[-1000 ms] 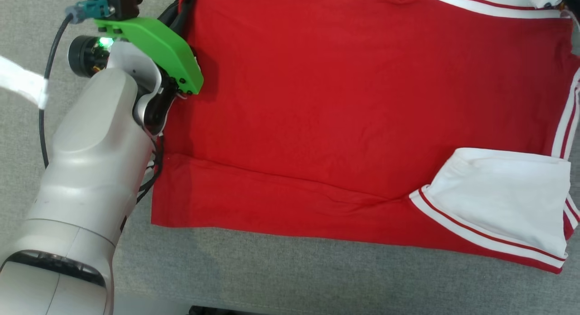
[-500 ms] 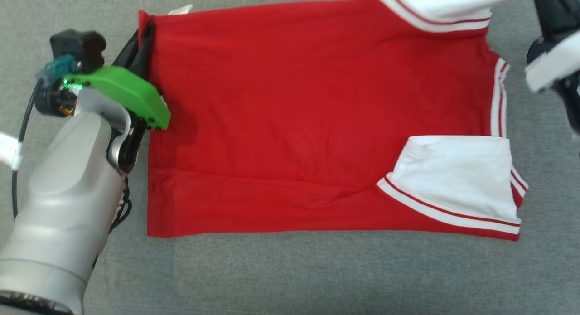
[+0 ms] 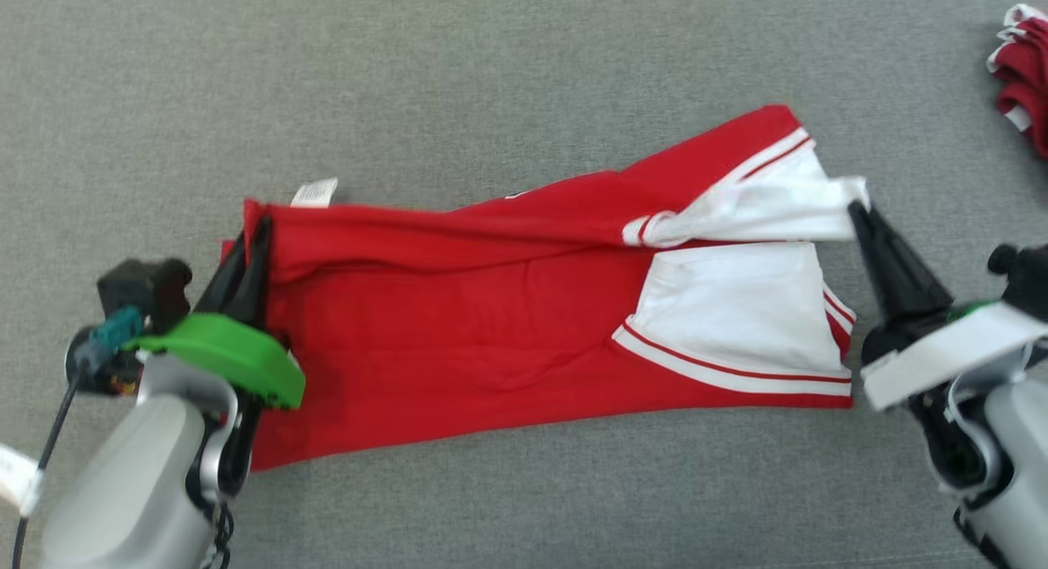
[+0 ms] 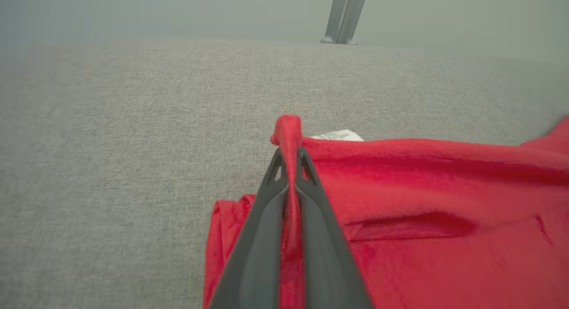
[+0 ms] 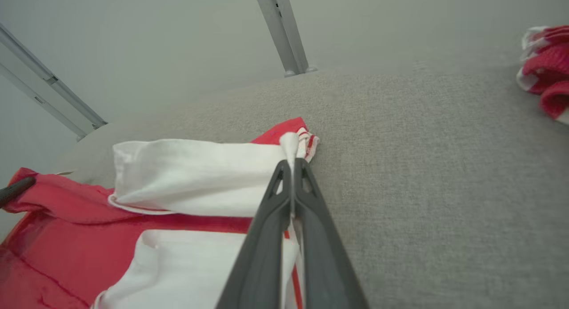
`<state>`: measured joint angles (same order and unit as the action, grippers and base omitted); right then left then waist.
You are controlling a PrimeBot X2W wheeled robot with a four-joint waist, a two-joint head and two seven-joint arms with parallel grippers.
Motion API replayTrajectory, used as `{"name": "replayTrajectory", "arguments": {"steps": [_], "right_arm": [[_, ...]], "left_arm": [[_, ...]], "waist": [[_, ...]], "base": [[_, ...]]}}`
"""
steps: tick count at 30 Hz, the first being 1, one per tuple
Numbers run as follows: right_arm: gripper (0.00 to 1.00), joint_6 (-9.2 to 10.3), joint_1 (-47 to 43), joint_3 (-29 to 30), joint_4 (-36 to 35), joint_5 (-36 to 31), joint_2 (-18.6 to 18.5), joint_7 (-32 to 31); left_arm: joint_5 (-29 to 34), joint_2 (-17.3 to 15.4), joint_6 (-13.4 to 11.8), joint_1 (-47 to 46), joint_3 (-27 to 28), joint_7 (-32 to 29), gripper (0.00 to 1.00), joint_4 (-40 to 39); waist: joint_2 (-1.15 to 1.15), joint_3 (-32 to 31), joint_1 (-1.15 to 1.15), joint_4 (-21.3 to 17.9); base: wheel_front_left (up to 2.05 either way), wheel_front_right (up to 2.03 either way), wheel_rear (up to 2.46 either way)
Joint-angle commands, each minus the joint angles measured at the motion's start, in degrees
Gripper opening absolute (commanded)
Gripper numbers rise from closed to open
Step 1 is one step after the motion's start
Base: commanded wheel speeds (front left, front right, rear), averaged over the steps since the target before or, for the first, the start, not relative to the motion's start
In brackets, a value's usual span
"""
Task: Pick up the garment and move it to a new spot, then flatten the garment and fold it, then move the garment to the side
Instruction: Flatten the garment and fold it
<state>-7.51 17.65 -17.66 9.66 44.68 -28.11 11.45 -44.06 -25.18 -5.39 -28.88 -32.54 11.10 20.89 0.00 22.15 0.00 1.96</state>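
The garment (image 3: 491, 323) is a red shirt with white, red-striped sleeves, lying on the grey cloth surface with its far half lifted and folding toward me. My left gripper (image 3: 255, 225) is shut on the shirt's far left corner; in the left wrist view the red fabric (image 4: 288, 135) is pinched between the dark fingers (image 4: 262, 220). My right gripper (image 3: 856, 207) is shut on the edge of the white sleeve (image 3: 761, 205), which it holds up off the surface; the right wrist view shows that sleeve (image 5: 195, 175) clamped at the fingertips (image 5: 292, 164).
Another red and white garment (image 3: 1023, 78) lies bunched at the far right, also in the right wrist view (image 5: 544, 69). A white label (image 3: 314, 193) sticks out behind the shirt's left corner. Metal frame legs (image 5: 284, 38) stand beyond the surface's far edge.
The head camera has pulled back, so more of the surface is in view. Both grippers have drawn the shirt's far edge toward me, and that half now folds over the near half.
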Motion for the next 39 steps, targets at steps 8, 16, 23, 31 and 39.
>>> {"name": "replayTrajectory", "arguments": {"steps": [8, 16, 23, 31, 39], "right_arm": [[1.00, 0.04, -9.60, 3.20, -4.05, -3.65, 5.27, -1.39], [1.00, 0.03, -15.68, 8.27, -10.78, -13.39, 9.91, 0.93], [1.00, 0.02, -17.89, 15.07, -19.26, -23.15, 14.41, -1.51], [1.00, 0.02, -19.80, 17.13, -22.84, -26.40, 16.32, -5.39], [1.00, 0.02, -20.30, 17.98, -23.38, -26.61, 16.94, -6.15]], "left_arm": [[-2.83, -3.55, -5.84, 10.77, 1.49, -2.60, 1.00, -8.68], [-1.48, -2.73, -11.46, 16.48, 6.26, 3.05, 1.00, -13.14], [8.53, 0.39, -15.13, 19.29, 11.29, 4.09, 1.00, -21.51], [15.17, 3.27, -15.33, 24.28, 12.29, 4.08, 1.00, -25.96], [16.68, 4.66, -14.40, 26.20, 12.78, 4.09, 1.00, -25.78]], "waist": [[0.00, -1.38, 0.00, -1.12], [0.00, -3.68, 0.00, -1.80], [0.00, -6.23, 0.00, -2.42], [0.00, -9.06, 0.00, -2.57], [0.00, -9.35, 0.00, -2.42]], "base": [[0.00, 0.00, 0.00], [0.00, 0.00, 0.00], [0.00, 0.00, 0.00], [0.00, 0.00, 0.00], [0.00, 0.00, 0.00]]}}
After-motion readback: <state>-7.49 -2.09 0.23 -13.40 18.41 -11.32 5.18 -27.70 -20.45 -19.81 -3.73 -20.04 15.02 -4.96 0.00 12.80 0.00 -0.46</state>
